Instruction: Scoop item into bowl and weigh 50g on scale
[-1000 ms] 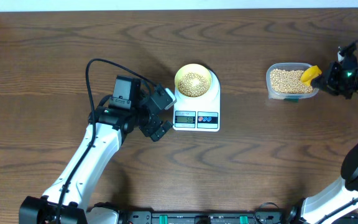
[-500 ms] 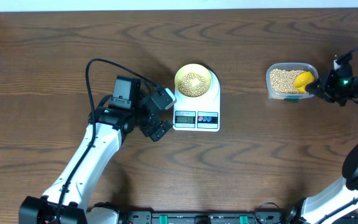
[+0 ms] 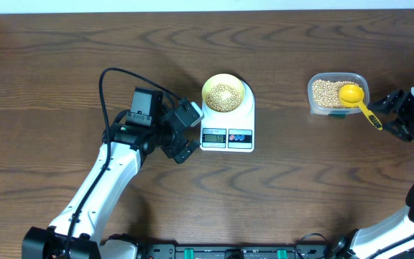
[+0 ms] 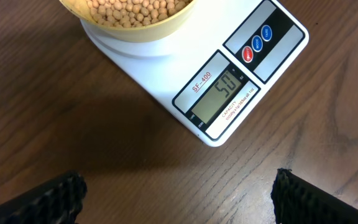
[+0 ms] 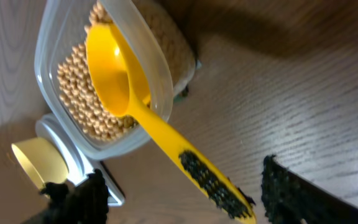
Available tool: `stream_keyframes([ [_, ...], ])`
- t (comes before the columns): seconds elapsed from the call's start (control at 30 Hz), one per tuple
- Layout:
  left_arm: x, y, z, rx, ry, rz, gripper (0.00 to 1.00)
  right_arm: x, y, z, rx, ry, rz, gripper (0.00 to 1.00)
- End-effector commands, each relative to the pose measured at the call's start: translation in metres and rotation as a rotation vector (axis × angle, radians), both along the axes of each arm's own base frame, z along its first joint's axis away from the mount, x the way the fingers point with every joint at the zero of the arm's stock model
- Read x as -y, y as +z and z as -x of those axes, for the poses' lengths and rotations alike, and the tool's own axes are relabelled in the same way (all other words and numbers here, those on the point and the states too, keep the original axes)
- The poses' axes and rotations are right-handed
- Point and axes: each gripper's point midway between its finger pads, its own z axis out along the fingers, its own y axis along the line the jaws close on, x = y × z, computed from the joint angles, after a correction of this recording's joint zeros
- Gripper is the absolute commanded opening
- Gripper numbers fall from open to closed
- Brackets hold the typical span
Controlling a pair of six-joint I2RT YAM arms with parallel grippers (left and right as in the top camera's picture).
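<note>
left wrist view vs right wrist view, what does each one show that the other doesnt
Only the left wrist: the display on the scale, reading 50, and its three buttons, one red and two blue. Only the right wrist: the clear container and the yellow scoop, its cup resting on the beans there, its handle out over the rim. Both: the scale, the bowl on it, beans and the wood table.

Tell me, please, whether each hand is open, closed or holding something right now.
Left hand: open, empty, near the scale.
Right hand: open; the yellow scoop lies ungripped, handle between its jaws.
</note>
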Motion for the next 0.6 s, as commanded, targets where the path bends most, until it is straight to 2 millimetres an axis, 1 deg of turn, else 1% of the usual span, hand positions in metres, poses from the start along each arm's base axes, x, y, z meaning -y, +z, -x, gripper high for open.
stream_keyframes([
  [0.0,0.001,0.005,0.000,0.017,-0.013,0.009,0.98,0.000,0.006,-0.006,0.022,0.008,-0.011,0.85],
  [0.17,0.001,0.005,0.000,0.017,-0.013,0.009,0.97,0.002,0.011,-0.009,0.027,0.007,-0.002,0.93],
  [0.3,0.001,0.005,0.000,0.017,-0.013,0.009,0.98,0.009,0.018,-0.008,0.010,0.005,0.035,0.96],
  [0.33,0.001,0.005,0.000,0.017,-0.013,0.009,0.98,0.015,0.024,-0.007,-0.007,0.003,0.070,0.96],
  [0.43,0.001,0.005,0.000,0.017,-0.013,0.009,0.98,0.025,0.039,-0.007,-0.023,-0.001,0.124,0.96],
  [0.57,0.001,0.005,0.000,0.017,-0.013,0.009,0.98,0.031,0.064,-0.011,-0.010,-0.004,0.158,0.95],
])
